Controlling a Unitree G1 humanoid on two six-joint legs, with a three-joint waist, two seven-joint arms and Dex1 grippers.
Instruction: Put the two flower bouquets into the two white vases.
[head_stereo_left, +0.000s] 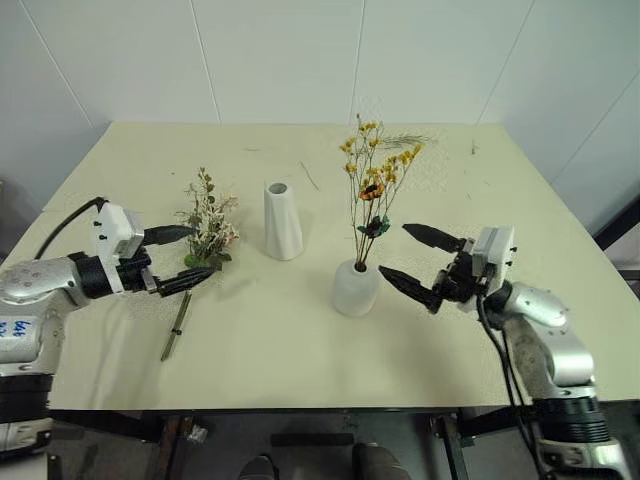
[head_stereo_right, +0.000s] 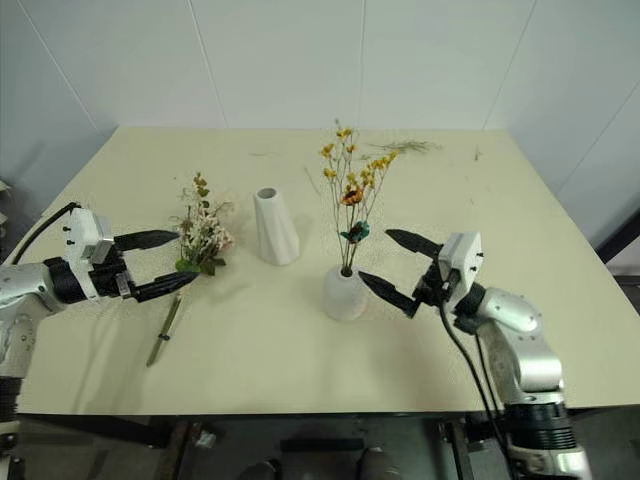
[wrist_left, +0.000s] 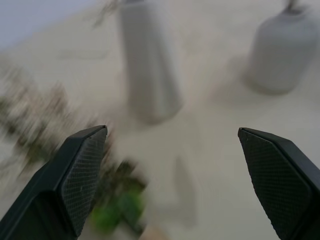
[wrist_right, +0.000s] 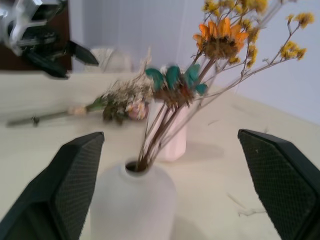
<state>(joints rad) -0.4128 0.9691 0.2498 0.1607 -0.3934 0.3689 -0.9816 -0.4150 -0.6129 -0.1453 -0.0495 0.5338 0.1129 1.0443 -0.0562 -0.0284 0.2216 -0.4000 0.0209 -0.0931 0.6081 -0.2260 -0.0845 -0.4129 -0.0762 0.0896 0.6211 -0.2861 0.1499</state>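
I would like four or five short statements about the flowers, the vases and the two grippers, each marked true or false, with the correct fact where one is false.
1. The yellow bouquet stands in the short round vase. True.
2. The tall vase holds the bushy bouquet. False: the tall vase is empty and that bouquet lies on the table.
3. The right gripper is open, beside the short vase. True.
4. The left gripper is shut on the bushy bouquet. False: it is open, with nothing held.
5. The tall vase has fallen over. False: it stands upright.
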